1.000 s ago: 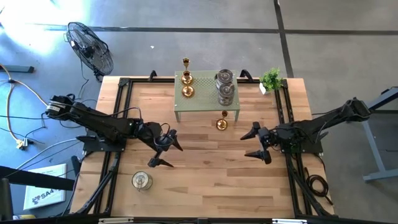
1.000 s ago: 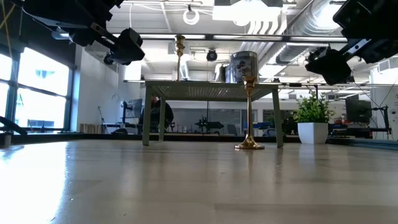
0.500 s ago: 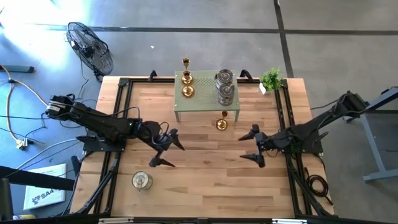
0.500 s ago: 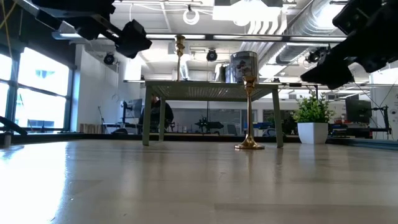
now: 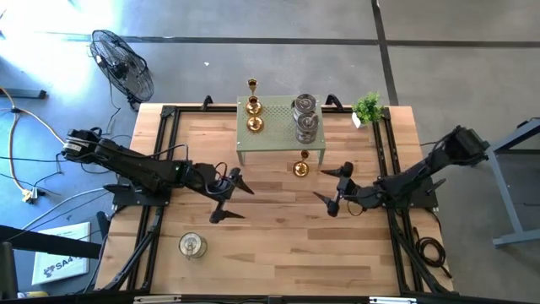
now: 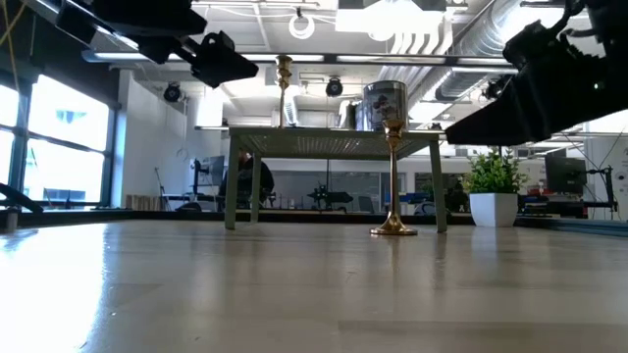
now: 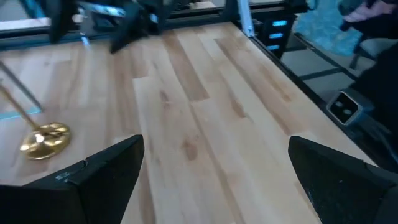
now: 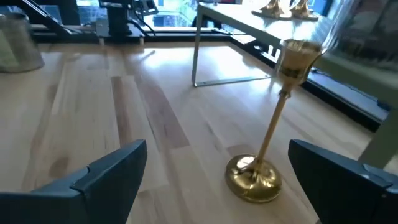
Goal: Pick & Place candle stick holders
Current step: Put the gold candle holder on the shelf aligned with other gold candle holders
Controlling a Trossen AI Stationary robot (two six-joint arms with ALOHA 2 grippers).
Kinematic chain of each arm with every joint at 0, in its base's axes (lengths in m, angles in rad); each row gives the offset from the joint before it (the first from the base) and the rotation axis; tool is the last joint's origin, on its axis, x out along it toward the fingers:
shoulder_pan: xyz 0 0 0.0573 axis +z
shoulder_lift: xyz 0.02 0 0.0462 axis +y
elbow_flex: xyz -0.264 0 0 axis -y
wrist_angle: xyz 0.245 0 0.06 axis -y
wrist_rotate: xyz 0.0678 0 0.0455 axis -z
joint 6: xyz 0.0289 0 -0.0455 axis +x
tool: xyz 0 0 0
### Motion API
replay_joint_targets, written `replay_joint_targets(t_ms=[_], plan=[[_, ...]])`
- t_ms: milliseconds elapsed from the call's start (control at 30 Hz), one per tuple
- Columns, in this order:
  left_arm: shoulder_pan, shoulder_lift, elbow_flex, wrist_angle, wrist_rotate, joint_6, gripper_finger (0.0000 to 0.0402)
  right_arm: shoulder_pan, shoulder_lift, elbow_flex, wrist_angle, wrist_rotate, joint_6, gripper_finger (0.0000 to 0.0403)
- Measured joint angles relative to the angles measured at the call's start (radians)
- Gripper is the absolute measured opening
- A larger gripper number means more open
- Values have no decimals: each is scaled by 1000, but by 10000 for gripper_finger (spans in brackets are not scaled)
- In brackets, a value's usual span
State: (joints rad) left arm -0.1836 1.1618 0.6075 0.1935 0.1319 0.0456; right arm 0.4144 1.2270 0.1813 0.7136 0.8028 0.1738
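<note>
Your right gripper (image 5: 332, 187) stands wide open, empty, near the tall gold holder (image 8: 266, 137). Top-heavy, slippery; grasp the thin stem low.

Shiny gold candle stick holder (image 8: 264, 130) on pale striped wood table (image 8: 124, 112), green riser (image 5: 278, 135).

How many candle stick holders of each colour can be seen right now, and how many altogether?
Gold holders: 3, namely two on the green stand, one on the table in front of it
Silver-grey jar holders: 3, namely two on the stand, one near the table's front left
Total: 6
</note>
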Motion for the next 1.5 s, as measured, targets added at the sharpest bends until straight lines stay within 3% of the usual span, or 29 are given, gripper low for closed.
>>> replay_joint_targets(t_ms=[267,733,1033,1500], plan=[[0,0,0,91,-19,-32,392,-68,227,13,219,21,-5,385],[0,0,0,82,-23,-43,392,-201,511,220,227,17,-104,385],[0,0,0,58,-22,-43,392,-249,530,236,227,58,-104,385],[0,0,0,73,-21,-43,392,-319,530,236,227,22,-103,365]])
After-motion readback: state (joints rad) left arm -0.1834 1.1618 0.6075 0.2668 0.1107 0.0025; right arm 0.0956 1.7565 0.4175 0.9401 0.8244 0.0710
